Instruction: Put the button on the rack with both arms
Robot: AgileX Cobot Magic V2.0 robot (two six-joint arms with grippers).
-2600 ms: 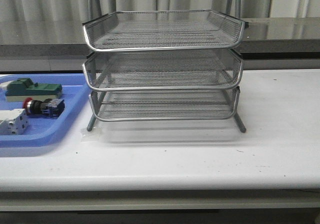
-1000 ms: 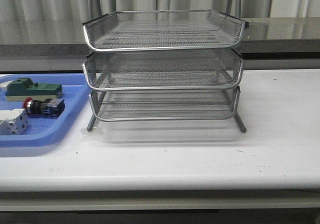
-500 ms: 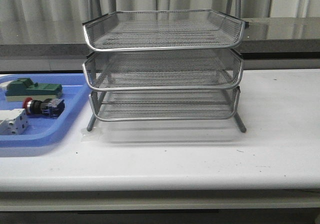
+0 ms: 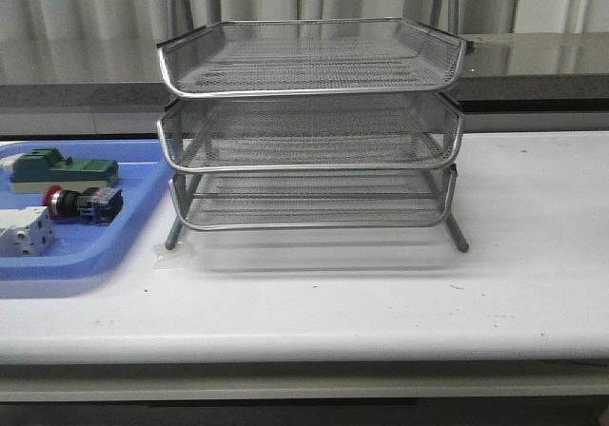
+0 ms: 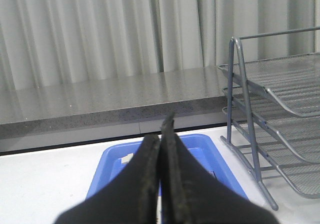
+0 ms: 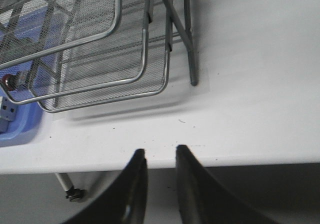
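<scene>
The button [image 4: 81, 202], red cap and blue rear block, lies on its side in the blue tray [image 4: 86, 255] at the left of the table. The silver three-tier wire rack [image 4: 309, 93] stands at the table's middle. Neither arm shows in the front view. In the left wrist view my left gripper [image 5: 160, 129] is shut with nothing in it, held out level in front of the blue tray [image 5: 200, 149] beside the rack [image 5: 280, 99]; its fingers hide the button. My right gripper [image 6: 160, 150] is open and empty over the table's front edge, short of the rack [image 6: 100, 59]. The button's red cap [image 6: 9, 80] shows through the mesh.
A green block [image 4: 62, 169] and a white boxy part [image 4: 21, 231] share the blue tray with the button. A grey stone ledge [image 4: 533, 60] and curtains run behind the table. The rack's legs [image 4: 460, 236] splay out toward the front.
</scene>
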